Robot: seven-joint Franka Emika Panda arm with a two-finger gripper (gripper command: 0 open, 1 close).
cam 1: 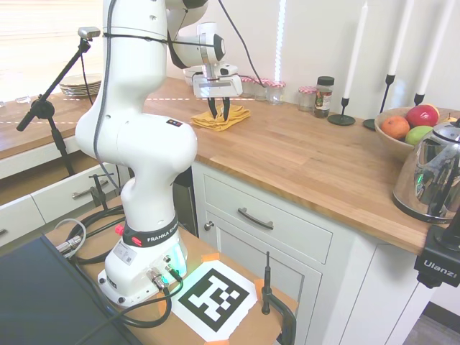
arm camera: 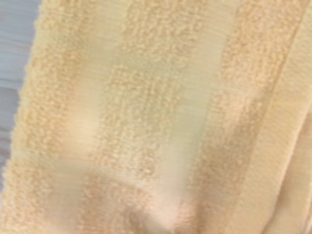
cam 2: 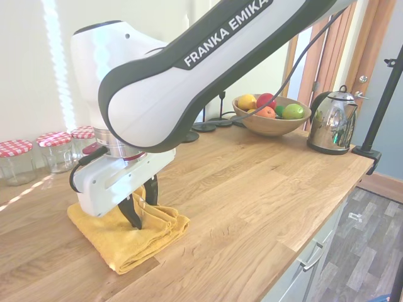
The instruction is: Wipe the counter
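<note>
One long butcher-block counter (cam 1: pixel 302 154) runs over the white cabinets, with a folded yellow towel (cam 2: pixel 129 234) lying on it near the glass jars (cam 2: pixel 38 157). Gripper (cam 2: pixel 140 212) stands on the towel, fingers slightly parted, pinching a fold. Risk: a light pinch could let the cloth bunch or slip once dragged. Only the wrist view shows the terry ribbing; only the exterior views show the fingers.
</note>
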